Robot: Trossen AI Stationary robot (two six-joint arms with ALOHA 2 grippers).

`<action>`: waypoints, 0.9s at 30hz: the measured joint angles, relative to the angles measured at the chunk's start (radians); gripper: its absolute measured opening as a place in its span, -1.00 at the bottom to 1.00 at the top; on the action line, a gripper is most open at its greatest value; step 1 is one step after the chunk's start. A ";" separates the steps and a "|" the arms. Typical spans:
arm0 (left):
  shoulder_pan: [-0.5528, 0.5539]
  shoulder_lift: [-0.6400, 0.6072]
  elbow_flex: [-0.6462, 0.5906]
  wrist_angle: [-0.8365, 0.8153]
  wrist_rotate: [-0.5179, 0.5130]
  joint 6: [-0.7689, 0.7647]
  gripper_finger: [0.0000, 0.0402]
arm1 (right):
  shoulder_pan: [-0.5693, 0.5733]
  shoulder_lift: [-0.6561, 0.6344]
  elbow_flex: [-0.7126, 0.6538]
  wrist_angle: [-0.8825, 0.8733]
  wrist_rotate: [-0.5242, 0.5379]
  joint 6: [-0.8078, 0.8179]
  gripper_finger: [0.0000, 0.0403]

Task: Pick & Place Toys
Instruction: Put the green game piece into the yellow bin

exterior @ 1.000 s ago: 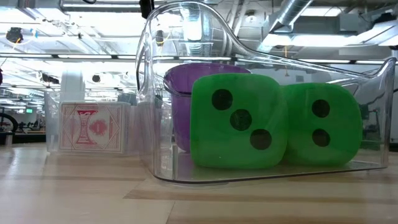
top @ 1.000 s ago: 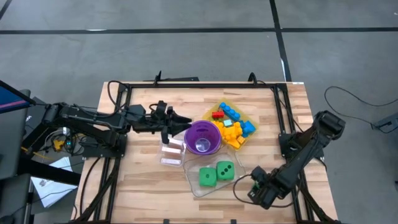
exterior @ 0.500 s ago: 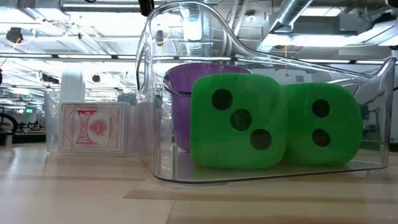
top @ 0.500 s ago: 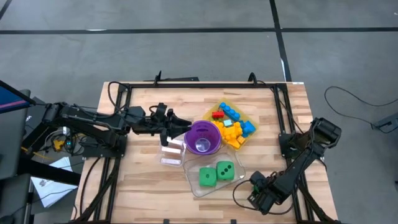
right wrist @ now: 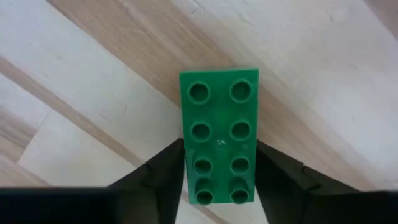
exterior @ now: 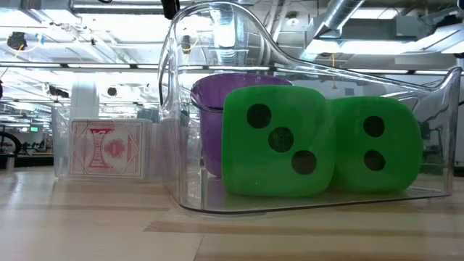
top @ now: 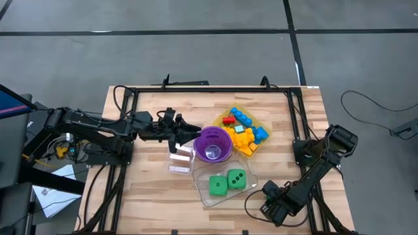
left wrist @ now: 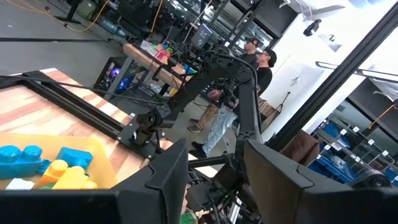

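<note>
Since the earlier frame, your right gripper (top: 273,210) dropped toward the near table edge, jaws flanking a green brick (right wrist: 219,134); left gripper (top: 193,134) jaws apart.

The worktop (top: 150,189) is pale wood with darker grain streaks. Between the dark fingers of the right tool (right wrist: 219,186) lies a bright green brick (right wrist: 219,134) with two rows of round studs. Two bigger dice (exterior: 319,141) are the same vivid green with black dots. Just ahead of the black left tool (top: 194,133) stands a purple cup (top: 212,144); beyond it a translucent yellow tray (top: 227,113) holds blue, yellow, orange and red bricks (top: 245,130). A clear box shows a red-patterned card (exterior: 105,150).
</note>
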State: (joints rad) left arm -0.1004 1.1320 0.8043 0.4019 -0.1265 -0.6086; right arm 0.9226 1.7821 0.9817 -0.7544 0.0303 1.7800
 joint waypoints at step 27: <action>0.000 0.000 0.000 -0.020 0.001 0.001 -0.23 | 0.057 -0.009 0.327 -0.437 0.130 0.106 -0.32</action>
State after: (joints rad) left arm -0.1001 1.1320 0.8043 0.3817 -0.1257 -0.6075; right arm 0.9797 1.7729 1.3083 -1.1914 0.1599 1.8858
